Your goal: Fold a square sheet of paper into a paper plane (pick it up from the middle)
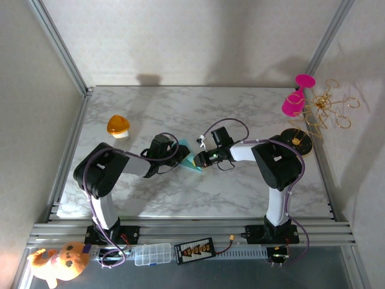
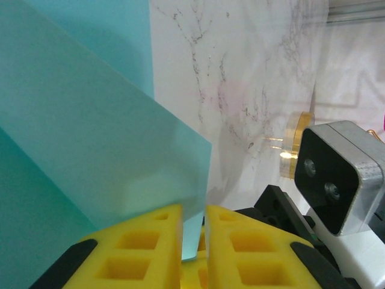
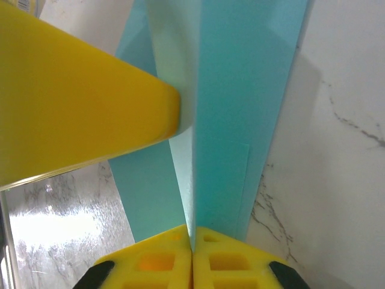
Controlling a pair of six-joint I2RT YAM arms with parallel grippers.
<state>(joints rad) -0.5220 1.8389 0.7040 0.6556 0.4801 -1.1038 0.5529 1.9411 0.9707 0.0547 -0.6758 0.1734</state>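
The thin teal-blue creased sheet of paper [image 1: 194,158] is held upright over the middle of the white marbled tabletop [image 1: 240,108], its layers pinched between the right arm's yellow fingers [image 3: 156,262] while the left arm's yellow fingers, still slightly apart, close beside them, probably to steady the crease for sharpening.

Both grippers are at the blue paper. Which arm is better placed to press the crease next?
Probably right. The right gripper is shut on the paper at its fold, the crease running straight out ahead of it. The left gripper is still closing on a flat flap beside it.
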